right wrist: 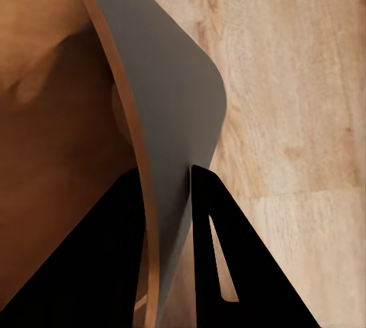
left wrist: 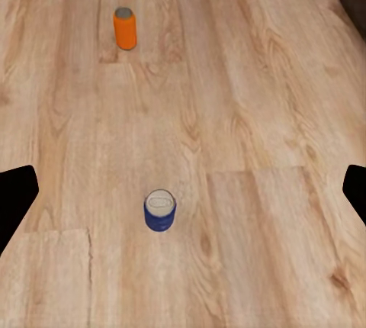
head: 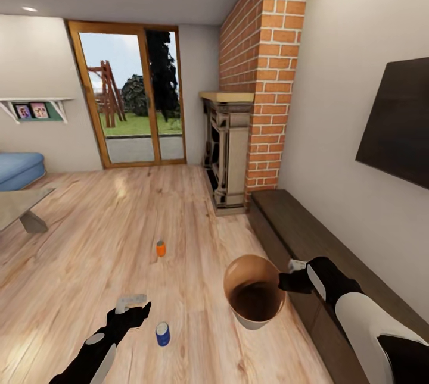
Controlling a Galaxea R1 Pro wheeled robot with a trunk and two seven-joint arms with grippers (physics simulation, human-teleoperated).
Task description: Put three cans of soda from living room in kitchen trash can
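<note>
- The right claw [head: 285, 281] pinches the rim of the trash can [head: 255, 314] (held above the floor).
- The left claw [head: 132, 305] is spread wide, holding nothing.
- A blue can [head: 162, 334] and an orange can [head: 160, 248] stand on the floor [head: 89, 235].

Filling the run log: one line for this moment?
right gripper: shut on trash can rim | left gripper: open, above blue can | orange can: floor

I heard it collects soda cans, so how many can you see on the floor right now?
2. A blue can stands on the wood floor near the left hand; an orange can stands farther off toward the fireplace. A third may be out of view.
</note>
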